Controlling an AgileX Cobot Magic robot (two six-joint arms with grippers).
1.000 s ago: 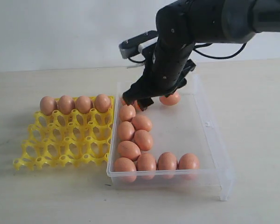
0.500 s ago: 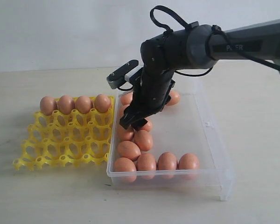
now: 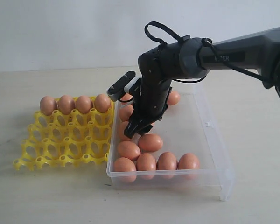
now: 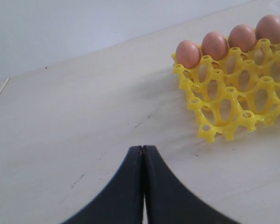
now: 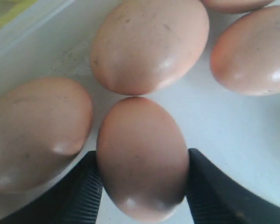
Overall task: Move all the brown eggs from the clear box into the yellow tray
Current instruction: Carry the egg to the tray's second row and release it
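Clear plastic comes first: the near wall of the clear box (image 3: 210,183) stands on the pale table (image 3: 46,196), and just behind it four brown eggs (image 3: 167,161) lie in a row along the box floor. Behind that row, on the left side of the box, two more eggs lie side by side. Beyond them the right gripper (image 3: 136,129) reaches down into the box from the right arm. Its wrist view shows the gripped egg (image 5: 142,158) clasped between the two ribbed black pads (image 5: 86,191), one against each side. That egg lies on the box floor, touching another egg ahead of it. Farther back, three eggs show by the left wall and another at the far end of the box, all partly hidden by the arm.

Left of the box, just beside its wall, sits the yellow tray (image 3: 60,140). Its near three rows of cups hold nothing, while the far row holds four eggs.

Over bare table, the left gripper (image 4: 143,158) is clenched with its black fingers pressed together on nothing, the tray's corner lying beyond it.
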